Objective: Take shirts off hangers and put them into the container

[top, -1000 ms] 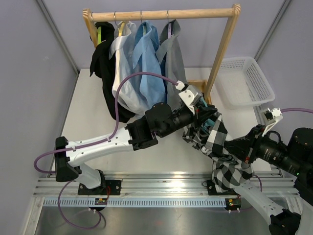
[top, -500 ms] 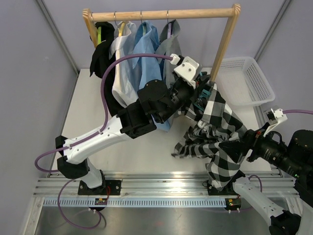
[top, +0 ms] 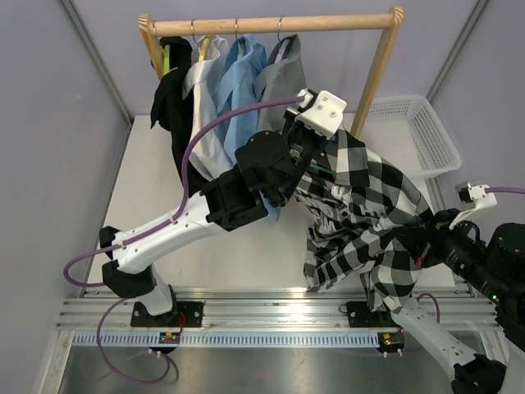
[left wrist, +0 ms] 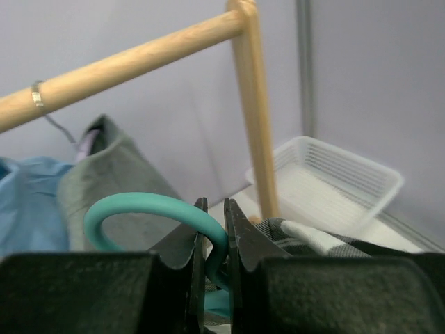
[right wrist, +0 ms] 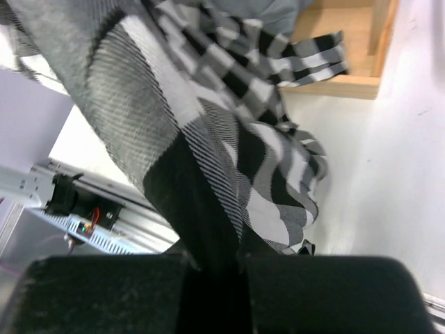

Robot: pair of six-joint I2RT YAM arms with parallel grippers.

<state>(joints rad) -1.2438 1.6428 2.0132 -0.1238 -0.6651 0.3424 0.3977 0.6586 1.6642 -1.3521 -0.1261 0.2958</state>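
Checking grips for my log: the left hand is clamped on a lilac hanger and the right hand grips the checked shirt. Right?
Not lilac: the left wrist view shows the left hand clamped on a teal hanger. The right hand does grip the checked shirt.

Black-and-white checked shirt [top: 369,217], teal hanger [left wrist: 146,202], grey shirt [top: 283,78], light blue shirt [top: 242,90], white shirt [top: 205,123], black shirt [top: 168,107], white basket [top: 439,139], pale wooden rail [top: 328,22].

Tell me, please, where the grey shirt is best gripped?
Probably by the outer shoulder of the grey shirt, from the post side: it hangs last on the rail, so that flank is free, while the light blue shirt crowds the other.
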